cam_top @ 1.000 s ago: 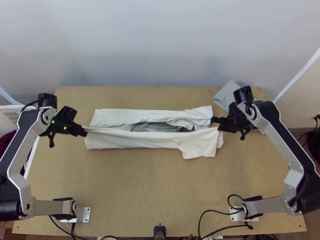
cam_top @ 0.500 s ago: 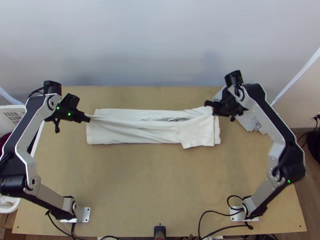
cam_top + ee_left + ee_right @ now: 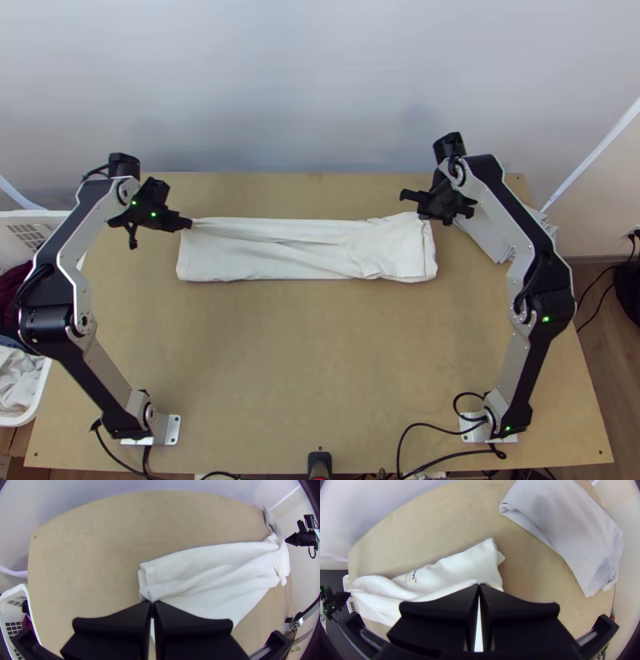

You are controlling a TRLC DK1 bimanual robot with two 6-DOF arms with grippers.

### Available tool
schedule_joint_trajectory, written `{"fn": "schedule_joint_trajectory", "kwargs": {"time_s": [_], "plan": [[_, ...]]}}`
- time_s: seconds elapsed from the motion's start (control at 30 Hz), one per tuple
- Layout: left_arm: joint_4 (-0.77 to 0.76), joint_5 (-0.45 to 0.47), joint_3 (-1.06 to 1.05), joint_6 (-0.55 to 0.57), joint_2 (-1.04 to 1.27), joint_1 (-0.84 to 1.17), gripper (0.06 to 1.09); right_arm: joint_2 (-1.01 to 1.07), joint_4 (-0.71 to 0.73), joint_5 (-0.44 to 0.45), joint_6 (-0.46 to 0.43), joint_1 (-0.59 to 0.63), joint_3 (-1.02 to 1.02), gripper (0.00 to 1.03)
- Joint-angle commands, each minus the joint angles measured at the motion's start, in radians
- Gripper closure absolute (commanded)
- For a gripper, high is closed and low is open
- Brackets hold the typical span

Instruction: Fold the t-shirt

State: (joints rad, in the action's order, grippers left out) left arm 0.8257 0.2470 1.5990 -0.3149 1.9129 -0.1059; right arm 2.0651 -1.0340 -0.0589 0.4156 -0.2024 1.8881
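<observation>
So the t-shirt (image 3: 308,252) is lying across the far half of the table (image 3: 304,352) as a long, narrow strip, layers stacked, with some slack creases running diagonally through the top one. We've got both ends pinched: our left gripper (image 3: 152,602) is closed on a gathered bit of the top layer at one end, and our right gripper (image 3: 479,585) is closed on the fabric at the other. Looks to us like we're on the lengthwise fold, bringing one long edge over to meet the far one, and it's pretty much there.

Next we'd want to lower both corners evenly, let go cleanly and smooth those creases, then fold the strip's ends inward. Biggest risk imo is dragging the top layer as we release. Beyond the right end there's a folded grey cloth (image 3: 566,530), so we'd keep clear of that.
</observation>
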Motion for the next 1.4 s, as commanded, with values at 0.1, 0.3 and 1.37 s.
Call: {"fn": "schedule_joint_trajectory", "kwargs": {"time_s": [0.1,0.3,1.37], "plan": [[-0.05,0.008,-0.103,0.04,0.008,0.029,0.99,0.052,0.072,0.033,0.028,-0.002,-0.027,1.0],[-0.115,0.02,-0.198,0.039,-0.011,0.035,1.0,0.104,0.107,0.073,0.028,-0.005,-0.064,1.0],[-0.103,0.252,-0.177,0.023,-0.13,-0.186,0.34,-0.438,0.282,0.08,-0.011,-0.114,-0.376,0.03]]}}
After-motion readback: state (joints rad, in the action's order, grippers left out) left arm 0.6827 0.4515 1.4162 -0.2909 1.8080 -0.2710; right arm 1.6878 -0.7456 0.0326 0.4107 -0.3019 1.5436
